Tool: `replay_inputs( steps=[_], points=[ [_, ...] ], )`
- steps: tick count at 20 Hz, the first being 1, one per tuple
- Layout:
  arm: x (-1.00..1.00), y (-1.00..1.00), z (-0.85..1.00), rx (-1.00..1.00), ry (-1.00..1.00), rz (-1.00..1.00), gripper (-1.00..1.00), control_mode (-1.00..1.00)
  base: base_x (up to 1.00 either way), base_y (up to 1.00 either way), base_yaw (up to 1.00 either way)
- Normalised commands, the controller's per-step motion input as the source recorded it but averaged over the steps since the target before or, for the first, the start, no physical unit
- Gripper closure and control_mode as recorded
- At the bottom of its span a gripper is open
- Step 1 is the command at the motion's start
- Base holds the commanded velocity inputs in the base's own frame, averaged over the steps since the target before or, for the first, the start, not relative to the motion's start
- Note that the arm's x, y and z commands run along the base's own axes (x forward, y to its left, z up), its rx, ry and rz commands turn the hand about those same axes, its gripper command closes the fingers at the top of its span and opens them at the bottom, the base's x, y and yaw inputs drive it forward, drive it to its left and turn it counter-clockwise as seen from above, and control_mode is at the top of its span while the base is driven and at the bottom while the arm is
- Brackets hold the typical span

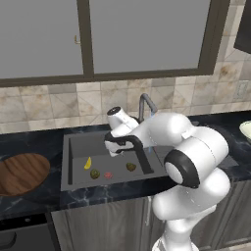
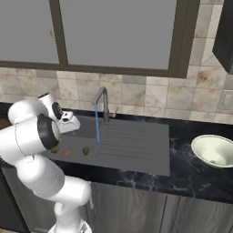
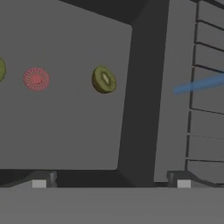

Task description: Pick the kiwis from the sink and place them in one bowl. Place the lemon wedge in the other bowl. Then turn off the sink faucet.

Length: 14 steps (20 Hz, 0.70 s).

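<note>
My jaws open, empty, over the sink (image 1: 78, 142).

Hand view: my jaws (image 3: 111, 183) spread wide, holding nothing; one kiwi (image 3: 104, 80) lies on the basin floor ahead, between the fingertip lines, apart from them. Red-pink disc (image 3: 36, 79) beside it, second kiwi (image 3: 1, 69) at the frame edge. Lemon wedge (image 1: 87, 163) further left in the basin. Water stream (image 3: 199, 84) falls on the ribbed drainboard from the faucet (image 2: 103, 103). Wooden bowl (image 1: 22, 172) left on the counter, pale bowl (image 2: 214, 150) right.

place: kitchen — sink (image 1: 78, 147) | faucet (image 2: 102, 102) | tiled wall (image 1: 49, 105) | marble counter (image 2: 191, 177)
</note>
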Motion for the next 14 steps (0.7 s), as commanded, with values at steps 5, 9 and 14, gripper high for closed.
replay_inputs(
  steps=[5,9,14],
  points=[
    [0.10,0.00,-0.24,0.00,0.00,0.00,-1.00,-1.00,0.00,0.00,0.00],
    [0.13,0.00,-0.21,0.00,0.00,0.00,-1.00,-1.00,0.00,0.00,0.00],
    [0.06,0.00,-0.19,0.00,0.00,0.00,-1.00,-1.00,0.00,0.00,0.00]
  ],
)
